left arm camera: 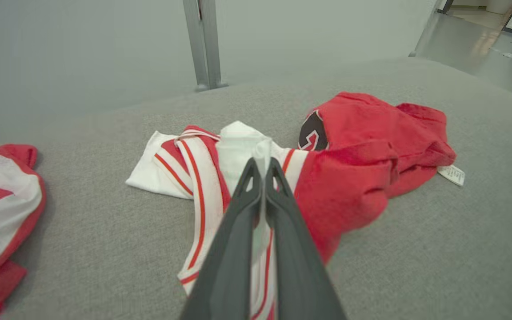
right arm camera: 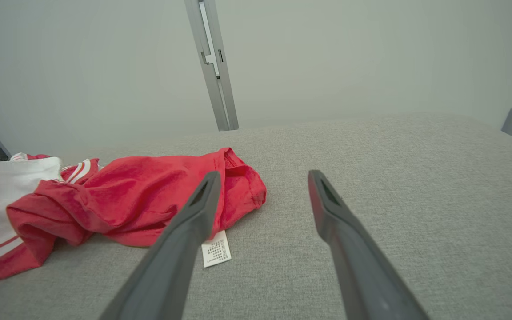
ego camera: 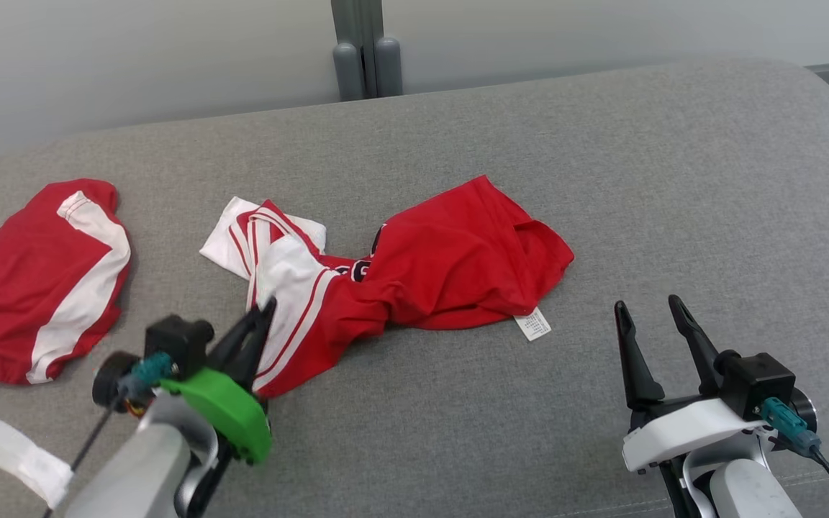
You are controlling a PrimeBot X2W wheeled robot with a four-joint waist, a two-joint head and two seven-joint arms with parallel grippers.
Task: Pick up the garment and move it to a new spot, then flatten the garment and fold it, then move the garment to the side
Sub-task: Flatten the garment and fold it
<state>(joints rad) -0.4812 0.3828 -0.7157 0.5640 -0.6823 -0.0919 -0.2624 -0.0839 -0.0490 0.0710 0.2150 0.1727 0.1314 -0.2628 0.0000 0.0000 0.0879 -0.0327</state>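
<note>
- The garment (ego camera: 458, 266), a red-and-white jersey, lies crumpled on a grey pad (ego camera: 673, 180). Its striped white end is right at the left claw (ego camera: 265, 309), and its red bulk stretches away to that claw's right.
- The left claw is pinched tight on a raised fold of the white cloth. In its wrist view the fold pokes up between the fingertips (left arm camera: 249, 178).
- A dark patch (left arm camera: 313, 133) with a white figure shows on the red part, ahead and to the right of the left claw.
- A white label (ego camera: 533, 324) sticks out from the red hem and lies flat on the pad, ahead and to the left of the right claw (ego camera: 648, 306).
- The right claw stands wide and holds nothing, with bare pad ahead of it. The garment's red end is near its left finger but apart from it.
- A second garment (ego camera: 33, 280), also red and white, lies well to the left of the left claw, apart from the first.
- A pale strip (ego camera: 15, 457), perhaps tape or paper, sits behind and to the left of the left claw.
- A grey post (ego camera: 366, 47) rises beyond the pad's far edge, well ahead of both claws.
</note>
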